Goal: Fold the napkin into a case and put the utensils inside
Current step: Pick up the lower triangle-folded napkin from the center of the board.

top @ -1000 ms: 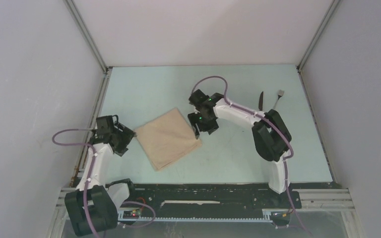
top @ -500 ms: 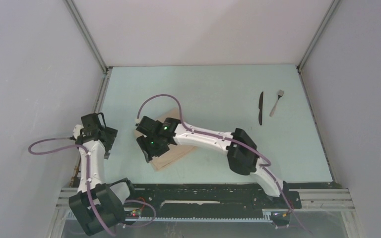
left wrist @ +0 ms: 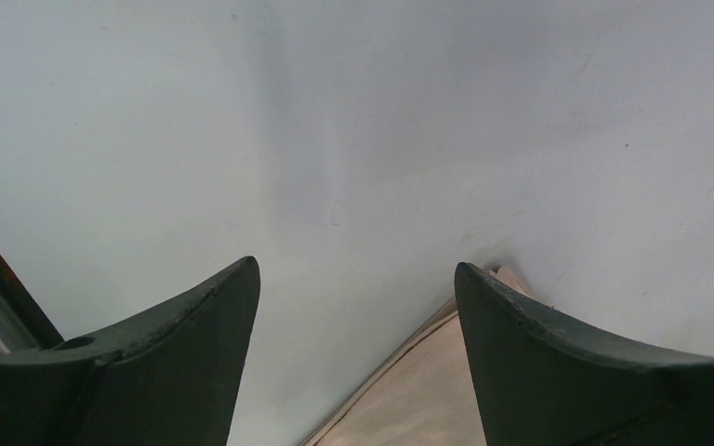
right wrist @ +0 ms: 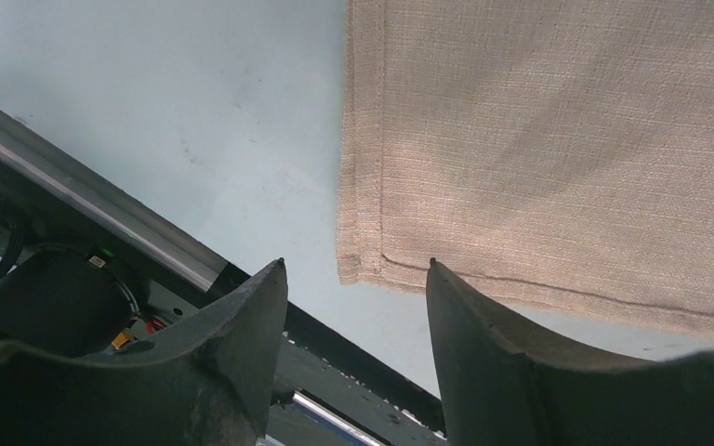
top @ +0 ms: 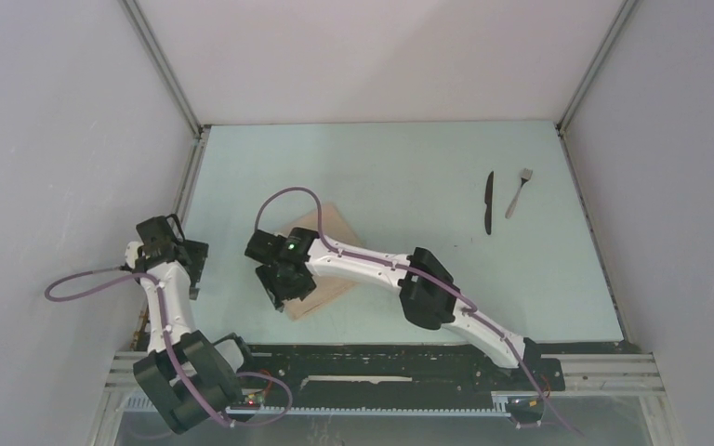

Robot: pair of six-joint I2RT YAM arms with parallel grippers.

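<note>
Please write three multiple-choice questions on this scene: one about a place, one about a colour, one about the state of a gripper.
1. Where do the knife and fork lie?
A) on the napkin
B) at the far right of the table, apart from the napkin
C) between the fingers of the right gripper

2. What colour is the napkin?
A) beige
B) blue
C) black

3. How do the right gripper's jaws stand?
A) shut on the napkin
B) shut on nothing
C) open

Answers:
1 B, as the top view shows both far from the napkin.
2 A, as the wrist view shows beige weave.
3 C, as a gap shows between the fingers, over a napkin corner.
</note>
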